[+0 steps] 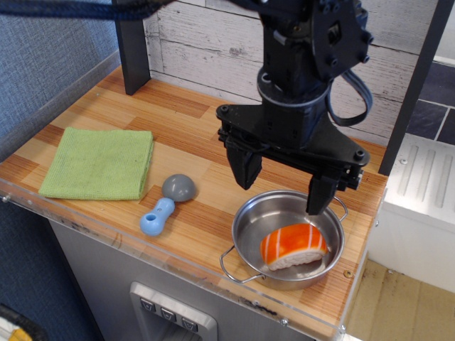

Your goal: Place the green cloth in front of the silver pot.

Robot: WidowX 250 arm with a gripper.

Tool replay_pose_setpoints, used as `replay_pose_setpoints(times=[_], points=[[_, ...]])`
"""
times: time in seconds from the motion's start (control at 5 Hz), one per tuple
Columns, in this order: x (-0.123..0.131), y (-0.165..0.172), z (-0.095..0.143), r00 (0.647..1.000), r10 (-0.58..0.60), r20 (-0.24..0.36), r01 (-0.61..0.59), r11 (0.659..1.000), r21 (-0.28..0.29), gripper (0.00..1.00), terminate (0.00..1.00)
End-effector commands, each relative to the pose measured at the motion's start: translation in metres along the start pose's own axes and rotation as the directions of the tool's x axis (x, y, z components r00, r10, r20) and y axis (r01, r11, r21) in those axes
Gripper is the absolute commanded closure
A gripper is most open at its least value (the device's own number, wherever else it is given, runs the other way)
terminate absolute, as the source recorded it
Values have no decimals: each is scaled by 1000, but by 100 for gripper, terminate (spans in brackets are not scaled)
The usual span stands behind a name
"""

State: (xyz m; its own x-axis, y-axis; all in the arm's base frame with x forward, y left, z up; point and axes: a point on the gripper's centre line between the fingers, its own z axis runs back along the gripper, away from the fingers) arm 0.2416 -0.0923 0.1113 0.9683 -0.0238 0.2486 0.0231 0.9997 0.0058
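Bright, even light, soft shadows, mild glare on the silver pot [250, 226]; sharp focus.

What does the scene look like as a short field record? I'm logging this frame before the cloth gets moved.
cloth: green, folded flat, left end of the counter, untouched
pot: silver, front right, holds a salmon sushi toy
scoop: blue and grey, between cloth and pot
gripper: open, empty, above the pot's rear rim
cloth to pot: apart, task not yet done
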Motion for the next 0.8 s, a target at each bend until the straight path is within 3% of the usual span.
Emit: replay_pose_setpoints(times=[0.0, 0.6], points=[[0, 0, 0, 1000, 0, 0, 0, 1000, 0, 0, 0], [0, 81, -4, 987, 162, -1, -162, 986, 30, 0, 0]])
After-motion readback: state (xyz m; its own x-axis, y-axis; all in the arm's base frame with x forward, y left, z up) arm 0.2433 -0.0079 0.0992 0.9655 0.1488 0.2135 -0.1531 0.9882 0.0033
